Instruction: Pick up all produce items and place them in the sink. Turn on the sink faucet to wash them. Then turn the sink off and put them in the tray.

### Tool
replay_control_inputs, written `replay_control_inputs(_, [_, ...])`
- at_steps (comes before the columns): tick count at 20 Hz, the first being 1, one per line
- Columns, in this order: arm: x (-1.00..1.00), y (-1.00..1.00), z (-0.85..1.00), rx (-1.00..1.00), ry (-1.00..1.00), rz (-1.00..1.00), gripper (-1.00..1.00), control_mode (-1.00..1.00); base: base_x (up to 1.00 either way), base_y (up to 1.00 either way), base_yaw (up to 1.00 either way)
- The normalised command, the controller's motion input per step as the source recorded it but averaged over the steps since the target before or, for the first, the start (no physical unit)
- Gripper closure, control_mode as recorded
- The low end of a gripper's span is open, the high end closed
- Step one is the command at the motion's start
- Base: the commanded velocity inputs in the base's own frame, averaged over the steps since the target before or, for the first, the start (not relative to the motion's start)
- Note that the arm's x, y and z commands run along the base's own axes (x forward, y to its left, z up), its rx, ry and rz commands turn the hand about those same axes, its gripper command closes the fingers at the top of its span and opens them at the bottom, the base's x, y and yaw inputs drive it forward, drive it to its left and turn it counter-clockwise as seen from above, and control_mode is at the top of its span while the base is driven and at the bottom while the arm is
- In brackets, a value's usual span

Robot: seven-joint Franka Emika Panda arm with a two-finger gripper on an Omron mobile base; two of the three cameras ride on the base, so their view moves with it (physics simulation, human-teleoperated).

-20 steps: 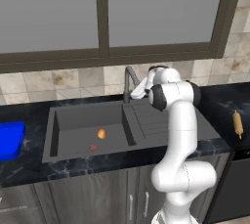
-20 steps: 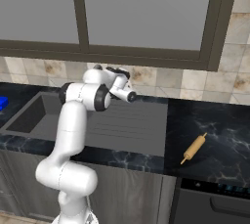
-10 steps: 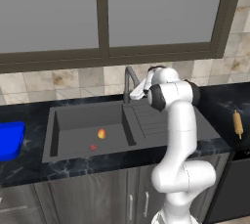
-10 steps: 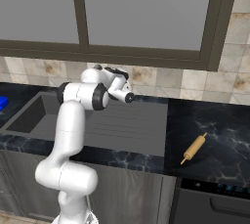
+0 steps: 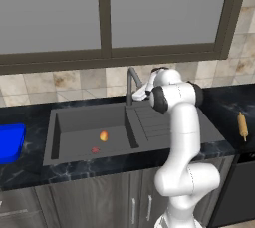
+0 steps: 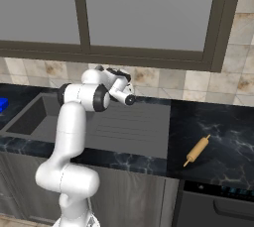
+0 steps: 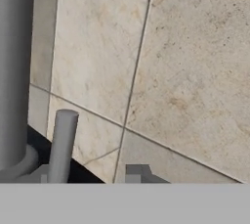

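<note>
A small yellow-orange produce item [image 5: 103, 136] lies on the floor of the dark grey sink [image 5: 69, 122], beside a tiny red speck. The sink faucet [image 5: 130, 79] rises at the basin's back right corner. My gripper [image 5: 141, 93] is right beside the faucet's base, pointing at the tiled wall. In the hand view the faucet's thick stem [image 7: 13, 71] stands at the left and its thin grey lever [image 7: 62, 144] rises just inside my left fingertip. My gripper [image 7: 93, 176] is narrowly open, and bare tile shows between the lever and the right fingertip [image 7: 138, 172]. The blue tray [image 5: 10, 142] sits on the counter at far left.
A tan rolling pin [image 5: 242, 125] lies on the dark counter at the right, also the rolling pin [image 6: 197, 150] in the right base view. The ribbed drainboard [image 6: 129, 128] lies right of the basin. A tiled wall and window run behind the faucet.
</note>
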Motion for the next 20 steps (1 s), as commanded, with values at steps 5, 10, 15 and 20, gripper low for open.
replay_control_inputs(5, [0.04, -0.27, -0.01, 0.04, 0.04, -0.05, 1.0, -1.0, 0.0, 0.0, 0.0])
replay_control_inputs(10, [0.0, -0.32, -0.07, 0.01, 0.03, -0.01, 1.0, -1.0, 0.0, 0.0, 0.0])
replay_control_inputs(15, [0.0, -0.55, -0.12, 0.04, 0.11, -0.06, 1.0, -1.0, 0.0, 0.0, 0.0])
replay_control_inputs(20, [0.0, -0.66, -0.14, 0.06, 0.13, -0.08, 1.0, -1.0, 0.0, 0.0, 0.0])
